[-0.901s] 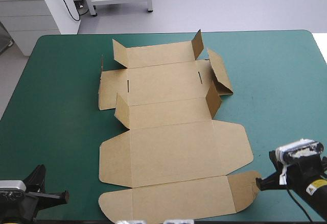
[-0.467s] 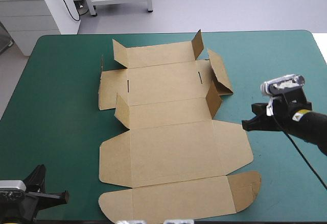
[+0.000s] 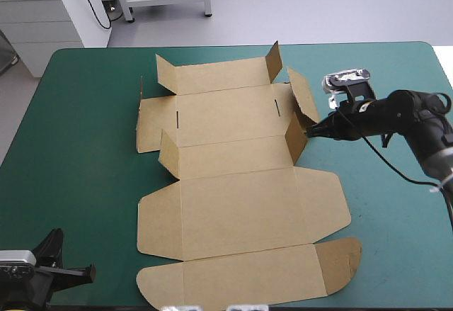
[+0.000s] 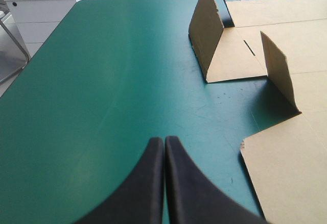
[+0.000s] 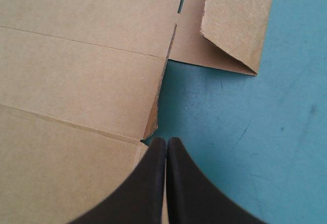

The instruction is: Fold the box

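Note:
The brown box (image 3: 233, 183) lies as a cut sheet on the teal-green cover, mostly flat, with small side flaps raised along its far panels. My right gripper (image 3: 309, 133) is shut and empty, its tip right at the raised right flap (image 3: 296, 138) of the middle panel. The right wrist view has the same gripper (image 5: 166, 141) pointing at that flap's lower corner (image 5: 152, 127), with a folded side flap (image 5: 235, 25) ahead. My left gripper (image 4: 164, 141) is shut and empty over bare cover, the box's left raised flaps (image 4: 207, 32) ahead and to one side. It sits at the near left corner (image 3: 85, 273).
Bare teal-green cover (image 3: 85, 148) runs wide on the left of the box and on the right (image 3: 396, 205) near the front. A white cabinet (image 3: 49, 13) stands beyond the far left corner of the table.
My right arm has swung from the near right corner, past the box's right side, up to the raised right flap. The left arm and the box have stayed still.

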